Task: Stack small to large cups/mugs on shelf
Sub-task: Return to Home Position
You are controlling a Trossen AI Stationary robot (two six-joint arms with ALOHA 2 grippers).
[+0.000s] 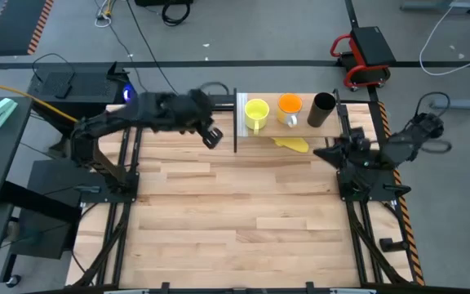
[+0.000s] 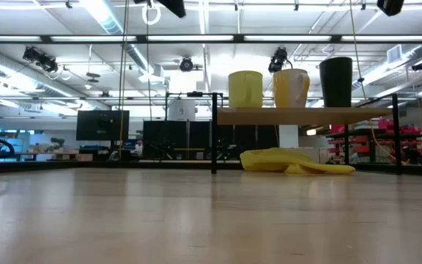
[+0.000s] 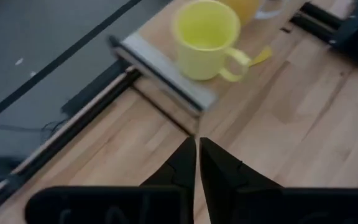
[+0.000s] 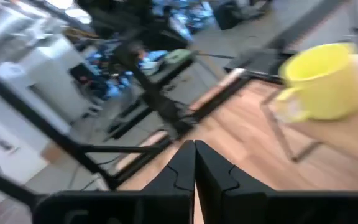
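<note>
High view: a raised light-wood shelf at the table's far edge carries a yellow handled mug, an orange mug and a tall black cylindrical cup, standing apart in a row. The left gripper hangs beside the shelf's white end panel, and the right gripper is off the opposite end.

Low view: a flat yellow thing lies under the shelf, and the wide wooden tabletop in front is open.

Left wrist view: the fingers are pressed together, and the yellow mug's inside is bare.

Right wrist view: the fingers are pressed together.

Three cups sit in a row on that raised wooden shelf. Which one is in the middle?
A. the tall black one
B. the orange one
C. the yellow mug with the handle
B: seen from above, the orange cup with a pale base stands on the raised light-wood shelf between the yellow handled mug and the tall black cylindrical cup.
</note>
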